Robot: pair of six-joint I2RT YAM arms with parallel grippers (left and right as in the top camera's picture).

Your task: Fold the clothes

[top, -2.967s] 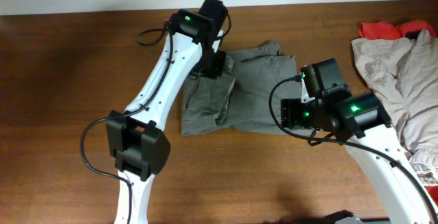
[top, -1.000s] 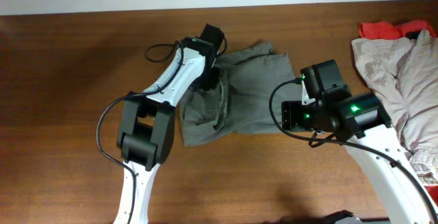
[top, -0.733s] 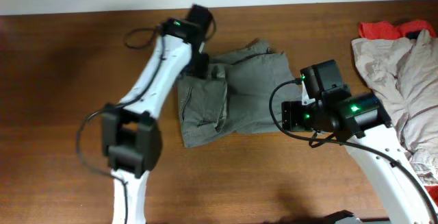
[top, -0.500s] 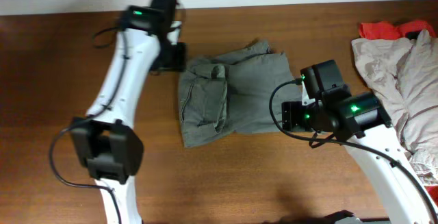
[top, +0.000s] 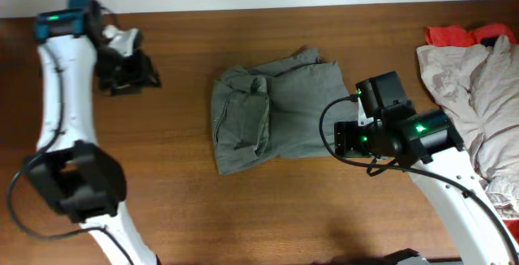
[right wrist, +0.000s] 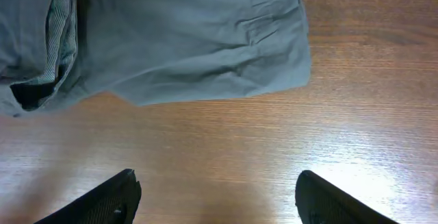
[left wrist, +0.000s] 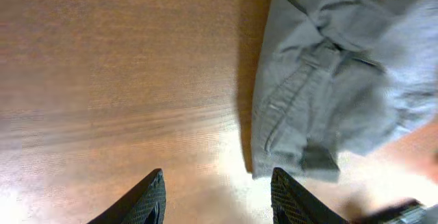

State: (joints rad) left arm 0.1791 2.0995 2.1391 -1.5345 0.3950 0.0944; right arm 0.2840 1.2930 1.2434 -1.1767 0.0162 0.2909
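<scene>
A grey-green garment [top: 276,111] lies folded on the brown table at the middle. It also shows in the left wrist view [left wrist: 342,80] and in the right wrist view [right wrist: 171,32]. My left gripper [top: 130,72] is open and empty at the far left of the table, well away from the garment; in its own view [left wrist: 217,200] only bare wood lies between the fingers. My right gripper [top: 345,135] is open and empty, just off the garment's right lower edge; in its own view [right wrist: 217,196] the fingers frame bare wood.
A heap of beige clothes [top: 474,70] with a red piece [top: 458,34] on top lies at the right edge of the table. A white wall edge runs along the back.
My left arm has let go of the garment and swung far to the left, away from it. The garment now lies folded and still. The right arm has not moved.
</scene>
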